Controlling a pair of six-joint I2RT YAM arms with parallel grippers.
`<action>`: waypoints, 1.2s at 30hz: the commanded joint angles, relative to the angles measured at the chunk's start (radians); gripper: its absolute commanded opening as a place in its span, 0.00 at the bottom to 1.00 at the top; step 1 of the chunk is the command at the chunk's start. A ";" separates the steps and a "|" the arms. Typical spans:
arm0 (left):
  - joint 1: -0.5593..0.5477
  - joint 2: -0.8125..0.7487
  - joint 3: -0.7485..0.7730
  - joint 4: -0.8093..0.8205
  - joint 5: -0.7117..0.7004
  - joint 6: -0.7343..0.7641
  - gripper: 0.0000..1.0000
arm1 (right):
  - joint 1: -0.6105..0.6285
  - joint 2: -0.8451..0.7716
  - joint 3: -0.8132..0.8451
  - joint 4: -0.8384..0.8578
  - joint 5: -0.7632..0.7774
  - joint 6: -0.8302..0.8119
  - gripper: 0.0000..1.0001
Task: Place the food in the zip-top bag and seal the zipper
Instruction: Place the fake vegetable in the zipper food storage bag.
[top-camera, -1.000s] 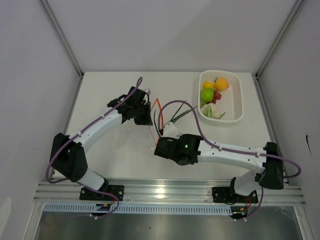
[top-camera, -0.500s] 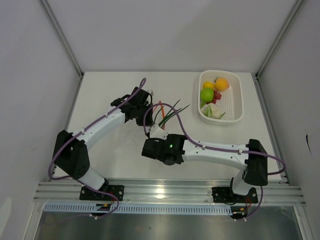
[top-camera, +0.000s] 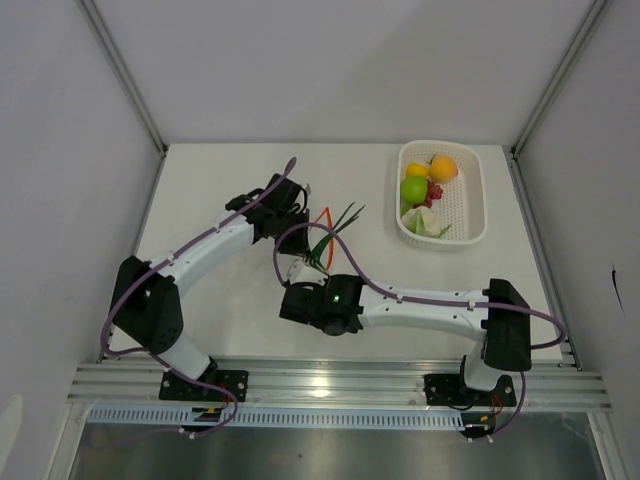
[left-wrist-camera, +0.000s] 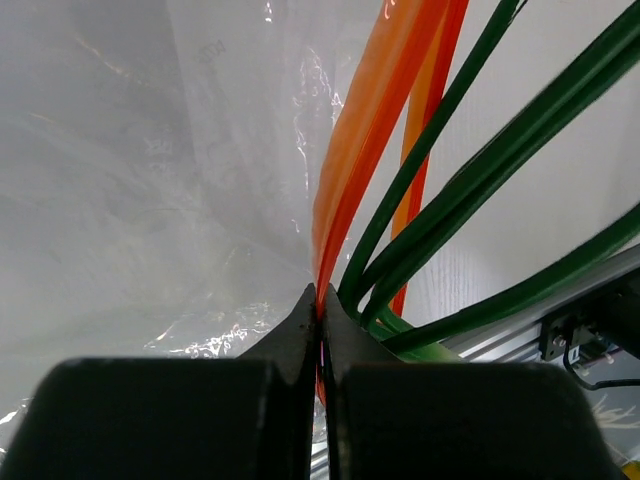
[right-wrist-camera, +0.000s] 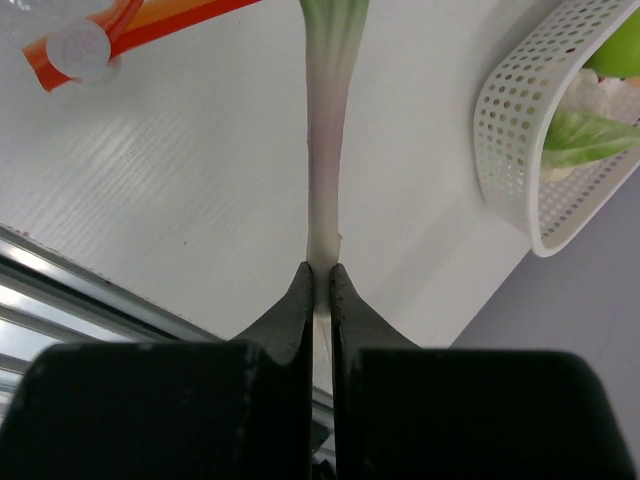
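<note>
My left gripper (left-wrist-camera: 320, 300) is shut on the red-orange zipper (left-wrist-camera: 365, 140) of the clear zip-top bag (left-wrist-camera: 150, 200), whose crinkly film spreads to the left. In the top view this gripper (top-camera: 298, 215) holds the zipper (top-camera: 322, 216) at mid-table. My right gripper (right-wrist-camera: 322, 272) is shut on the white end of the green stalks (right-wrist-camera: 328, 120). Their green tips (top-camera: 342, 218) fan out beside the zipper and cross its far lip (left-wrist-camera: 425, 120). The rest of the food sits in the basket: green apple (top-camera: 413, 189), orange-yellow fruit (top-camera: 443, 167), yellow piece (top-camera: 417, 170), red bits (top-camera: 433, 192), pale leafy piece (top-camera: 420, 222).
The white perforated basket (top-camera: 470, 200) stands at the back right, and its wall (right-wrist-camera: 510, 120) shows in the right wrist view. The zipper's white slider (right-wrist-camera: 78, 45) shows at the upper left there. A metal rail (top-camera: 330, 380) runs along the near table edge.
My right arm has swung left with the green stalks, bringing them up against the bag's mouth. My left gripper has shifted only slightly with the zipper.
</note>
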 joint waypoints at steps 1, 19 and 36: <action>-0.015 -0.019 0.042 -0.024 0.076 0.009 0.01 | 0.018 0.003 -0.032 0.105 0.043 -0.123 0.00; -0.032 -0.088 0.033 -0.098 0.045 0.034 0.00 | -0.025 0.009 -0.121 0.127 0.010 -0.125 0.00; -0.039 -0.068 0.053 -0.093 0.111 0.074 0.01 | 0.121 -0.169 -0.160 0.444 -0.007 -0.427 0.00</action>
